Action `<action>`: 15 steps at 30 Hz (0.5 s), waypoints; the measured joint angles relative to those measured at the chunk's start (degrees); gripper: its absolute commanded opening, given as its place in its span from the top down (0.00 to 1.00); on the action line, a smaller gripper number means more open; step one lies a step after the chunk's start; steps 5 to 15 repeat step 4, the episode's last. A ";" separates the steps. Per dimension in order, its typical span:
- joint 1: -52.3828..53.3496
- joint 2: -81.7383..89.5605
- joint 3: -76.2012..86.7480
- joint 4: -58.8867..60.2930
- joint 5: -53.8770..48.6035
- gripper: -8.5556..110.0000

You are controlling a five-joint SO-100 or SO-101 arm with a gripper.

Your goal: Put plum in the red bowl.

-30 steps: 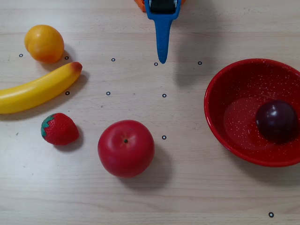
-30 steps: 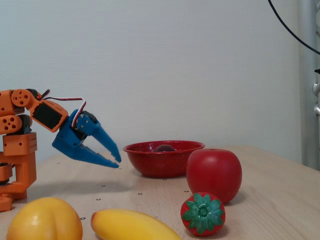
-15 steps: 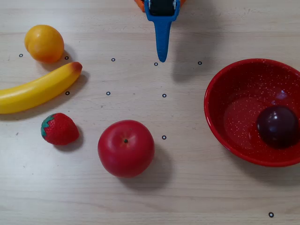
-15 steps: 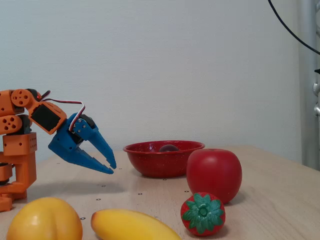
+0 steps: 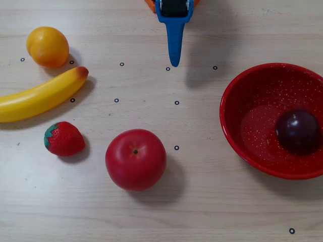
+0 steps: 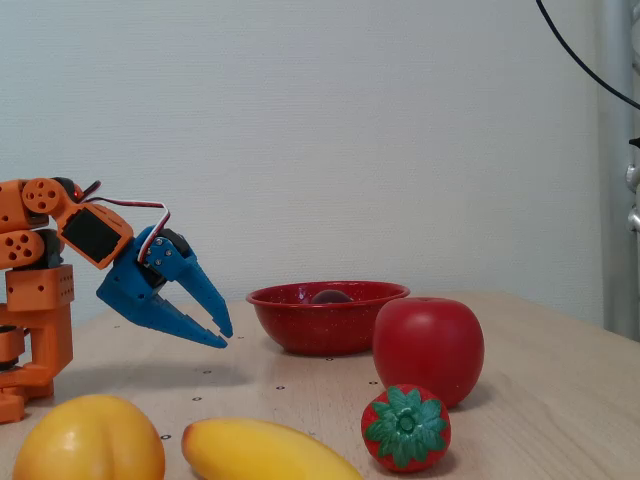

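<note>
The dark purple plum (image 5: 298, 131) lies inside the red speckled bowl (image 5: 252, 101) at the right of the overhead view. In the fixed view only the plum's top (image 6: 330, 296) shows above the bowl's rim (image 6: 300, 330). My blue gripper (image 5: 174, 63) is at the top middle of the overhead view, well left of the bowl and apart from it. In the fixed view the gripper (image 6: 225, 338) hangs above the table, pointing down towards the bowl. Its fingertips are together and hold nothing.
A red apple (image 5: 135, 159) sits in the middle foreground, with a strawberry (image 5: 64, 138) to its left. A banana (image 5: 40, 97) and an orange fruit (image 5: 48, 46) lie at the far left. The orange arm base (image 6: 35, 300) stands at the left of the fixed view.
</note>
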 measured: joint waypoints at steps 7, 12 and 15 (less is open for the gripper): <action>0.00 0.00 0.00 0.00 0.00 0.93; 0.00 0.00 0.00 0.00 0.00 0.93; 0.00 0.00 0.00 0.00 0.00 0.93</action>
